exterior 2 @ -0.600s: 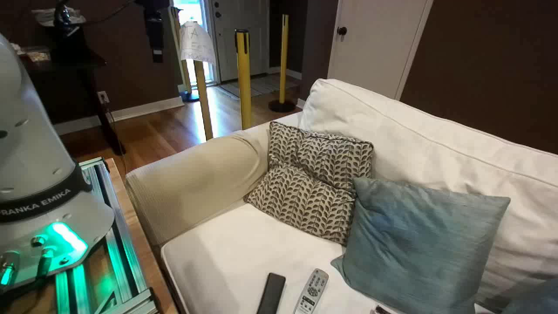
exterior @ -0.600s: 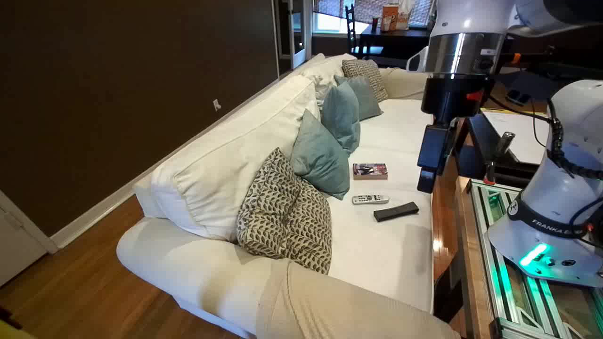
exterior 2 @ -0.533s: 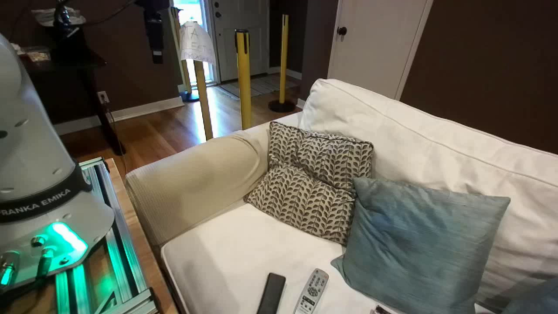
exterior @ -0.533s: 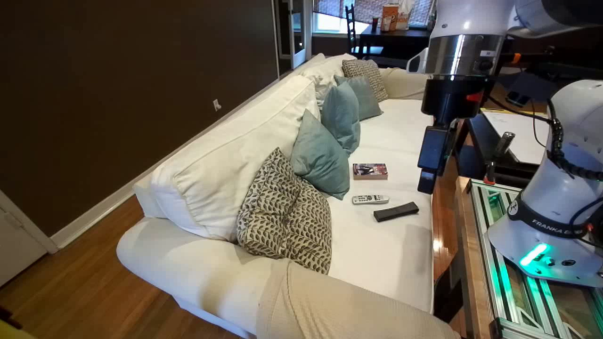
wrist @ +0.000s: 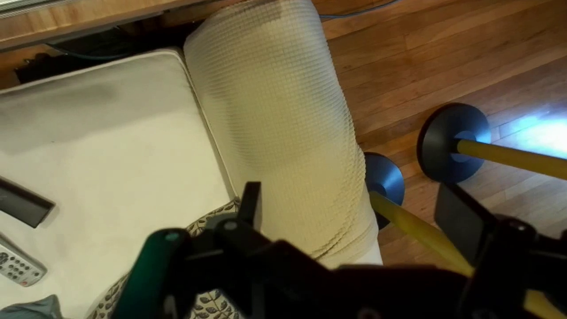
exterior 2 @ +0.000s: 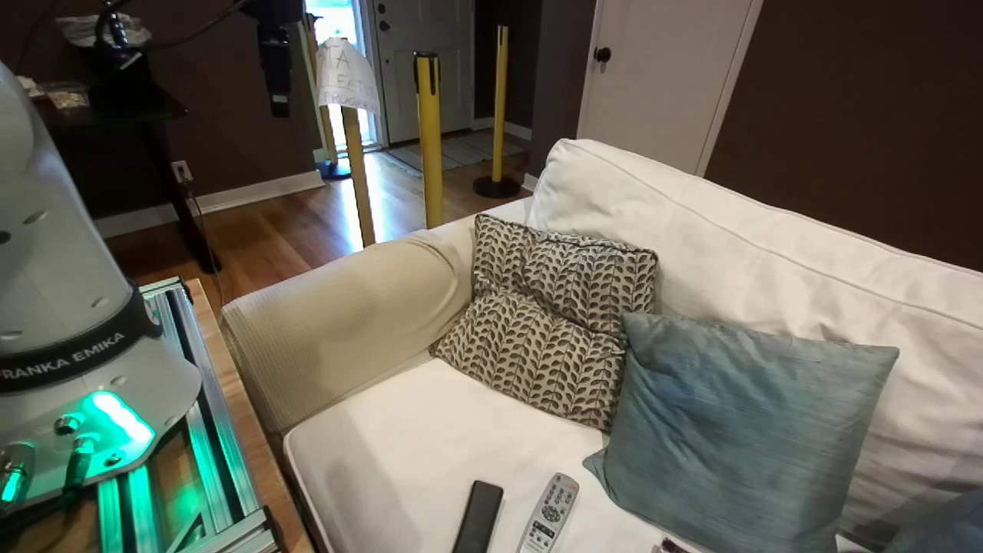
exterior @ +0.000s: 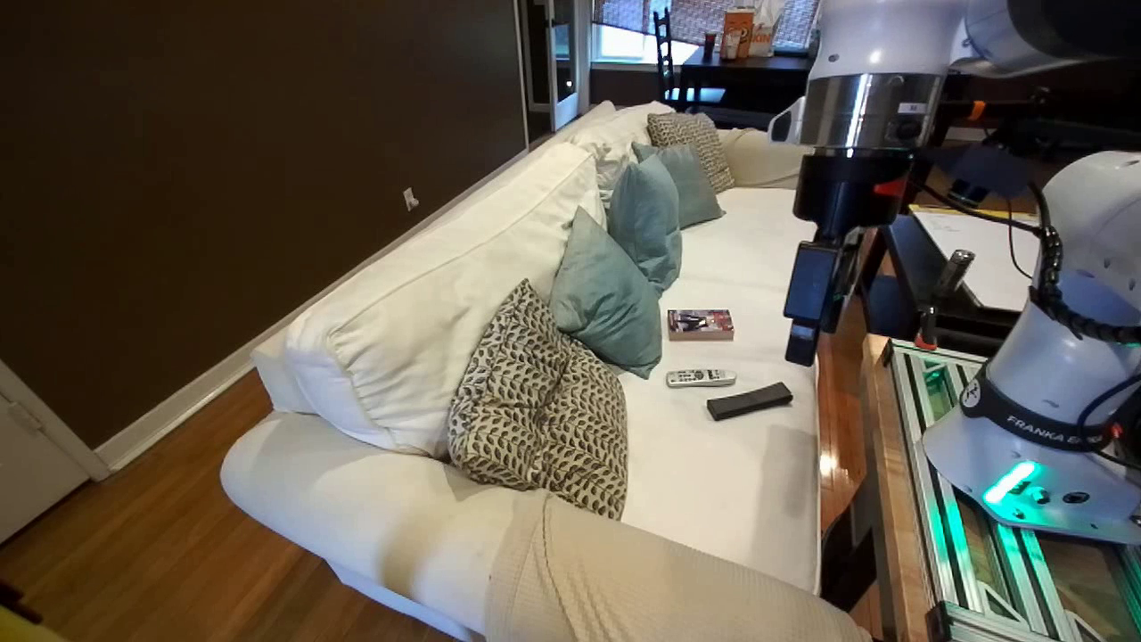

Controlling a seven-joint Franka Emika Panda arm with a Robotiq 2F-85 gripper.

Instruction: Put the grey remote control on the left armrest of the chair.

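The grey remote control (exterior: 701, 378) lies flat on the white seat of the chair, a long cream sofa (exterior: 713, 481). It also shows in an exterior view (exterior 2: 548, 513) and at the left edge of the wrist view (wrist: 20, 264), partly cut off. The left armrest (exterior: 660, 571) is a padded roll draped with a beige cover; it shows in an exterior view (exterior 2: 345, 330) and mid-frame in the wrist view (wrist: 283, 115). My gripper (exterior: 800, 343) hangs in the air, apart from the remote and armrest. In the wrist view its fingers (wrist: 352, 197) are wide apart with nothing between them.
A black remote bar (exterior: 750, 401) lies beside the grey remote, and a book (exterior: 701, 325) lies behind. A patterned pillow (exterior: 539, 410) leans by the armrest, with a teal pillow (exterior: 606, 294) beside it. Yellow posts (exterior 2: 430, 146) stand beyond the armrest.
The arm and gripper have shifted slightly left in an exterior view, and slightly down in an exterior view. The remotes, book and pillows have not moved.
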